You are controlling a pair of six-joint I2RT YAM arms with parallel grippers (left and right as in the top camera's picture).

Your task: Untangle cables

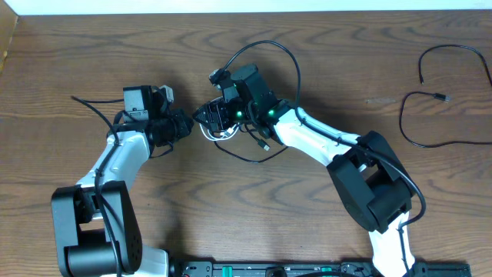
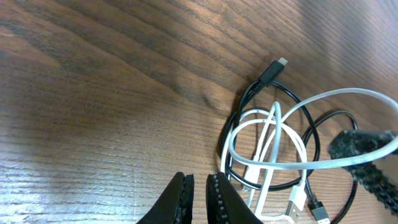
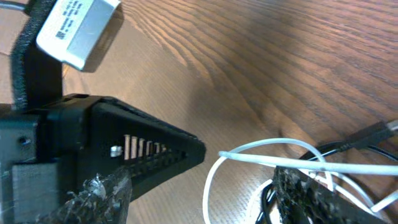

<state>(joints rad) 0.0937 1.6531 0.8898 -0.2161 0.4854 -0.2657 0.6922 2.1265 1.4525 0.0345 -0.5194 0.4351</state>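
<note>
Tangle is located mid-table on the brown wood-grain table (image 1: 92, 46), directly between the two arms: the thin white flexible cable (image 3: 261, 160) is coiled in several loops, with the thin black flexible cable (image 2: 268, 74) threaded around and through them. The black cable's small plug is seen pointing away from the bundle, free on the wood. The left gripper (image 2: 199, 186) is seen with fingers together just beside the bundle's edge, nothing visibly pinched. The right gripper (image 3: 199, 177) is seen with fingers apart; one raised white loop is draped across one of its fingers (image 3: 305, 186), not clamped. Handling, as judged: both cords are expected to be very light and limp, so no shape is held and the whole bundle will likely be dragged rather than separated if only one side is pulled. Jackets look smooth, so slip is to be expected unless full closure is used. The plug ends are the only stiff parts and are likely to snag on loops. Best hold is judged to be on the raised white loop for one arm and on the black cord just behind its free plug for the other, away from the crossings. Slow opposed pulls are advised; hard tension would probably cinch the loops tighter.
</note>
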